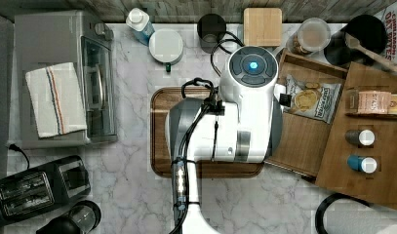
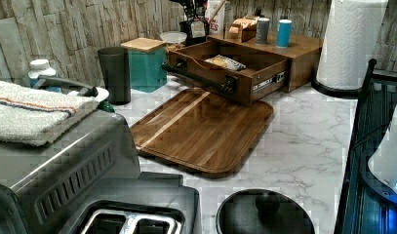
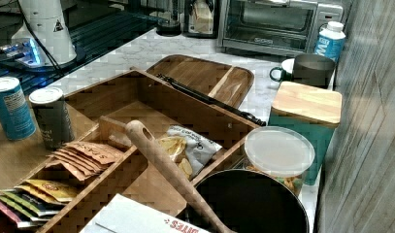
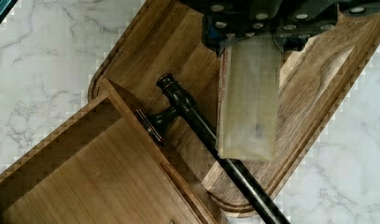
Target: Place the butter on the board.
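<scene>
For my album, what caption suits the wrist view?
Gripper holding pale wrapped butter stick above dark-brown wooden board.

Pale wrapped butter [image 4: 247,100] stick above the dark-brown rimmed board [image 4: 313,84].

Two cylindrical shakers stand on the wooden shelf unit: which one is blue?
In the top view, the blue shaker is nearer the bottom edge; the dark grey shaker stands above it, nearer the packets.

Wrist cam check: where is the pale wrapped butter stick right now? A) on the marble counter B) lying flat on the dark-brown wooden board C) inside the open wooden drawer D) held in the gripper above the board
D: the pale wrapped butter stick hangs clamped in the gripper, over the dark-brown wooden board and the drawer's dark handle bar.
</scene>
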